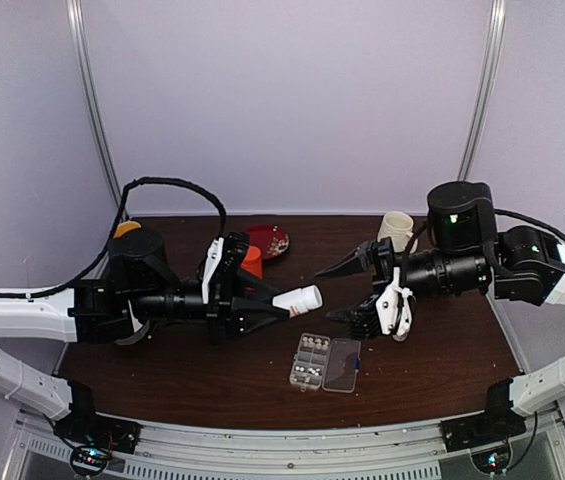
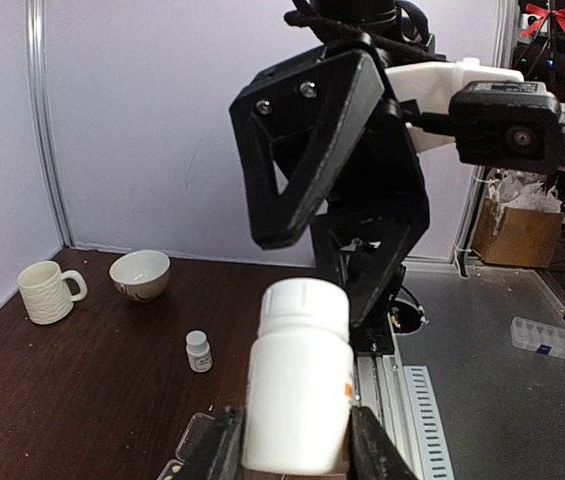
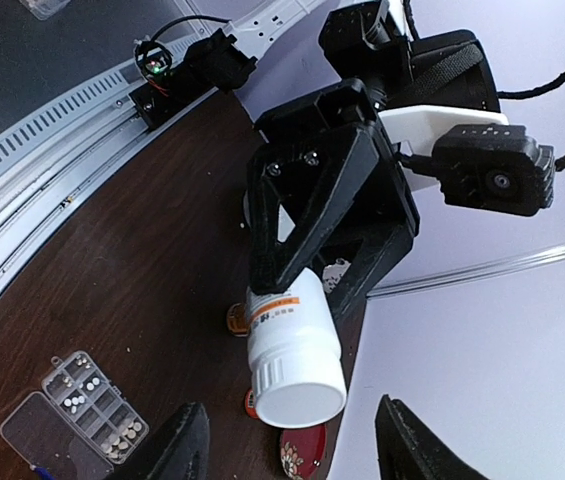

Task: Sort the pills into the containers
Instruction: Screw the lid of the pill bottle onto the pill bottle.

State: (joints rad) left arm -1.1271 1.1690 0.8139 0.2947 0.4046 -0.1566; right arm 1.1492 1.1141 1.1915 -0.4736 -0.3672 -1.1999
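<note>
Left claw [image 1: 274, 304]: clamped on capped bottle [image 1: 292, 299]. Right claw [image 1: 347, 292]: jaws apart, cap [image 1: 314, 297] just ahead. Box [image 1: 343, 364] below: some pills [image 1: 310, 348] sorted; uncapping, remainder likely pending.

- Your work sits on a dark brown wooden table [image 1: 212, 385].
- Plain pale lilac walls [image 1: 282, 100] enclose it, with a metal strip [image 1: 97, 110] up each back corner.
- A slotted metal rail [image 1: 292, 445] runs along your near edge.
- Past the table's end, the left wrist view shows you a cardboard box [image 2: 515, 235].
</note>
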